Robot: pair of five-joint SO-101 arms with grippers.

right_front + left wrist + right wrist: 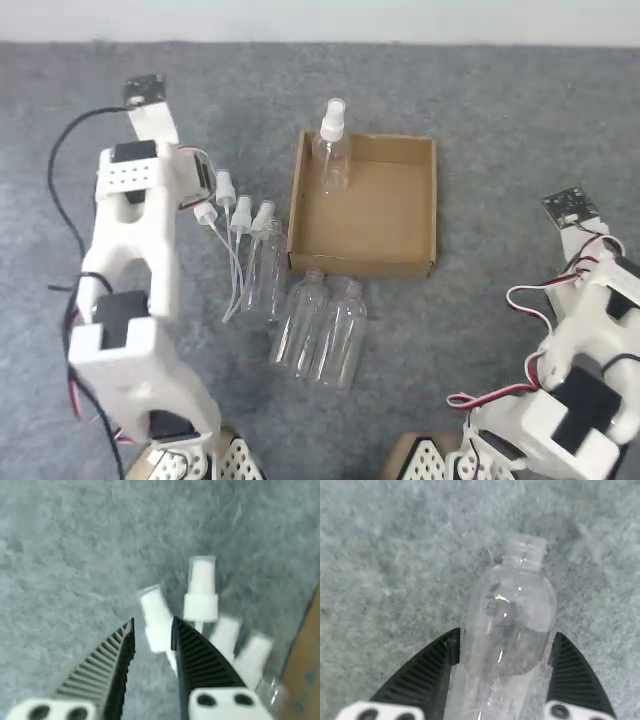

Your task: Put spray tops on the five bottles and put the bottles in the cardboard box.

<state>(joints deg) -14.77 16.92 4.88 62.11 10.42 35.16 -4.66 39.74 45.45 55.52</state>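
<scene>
Between the open fingers of my left gripper (pixel 152 632) lies a white spray top (pixel 156 617) on the grey carpet; a gap shows on one side of it. Another spray top (pixel 202 587) lies just beyond, two more beside it. From above, the left gripper (pixel 205 188) hangs over these tops (pixel 226 200), left of the cardboard box (pixel 420 205). My right gripper (pixel 505 642) is open around a clear uncapped bottle (pixel 512 605), neck pointing away. One capped bottle (pixel 333 155) rests in the box, its top over the far wall. Two uncapped bottles (pixel 322 328) lie before the box.
A clear bottle (pixel 263 275) with a white top at its neck lies left of the box's near corner, thin dip tubes (pixel 236 285) trailing beside it. The right arm (pixel 585 360) stands at the near right. Open carpet lies right of the box.
</scene>
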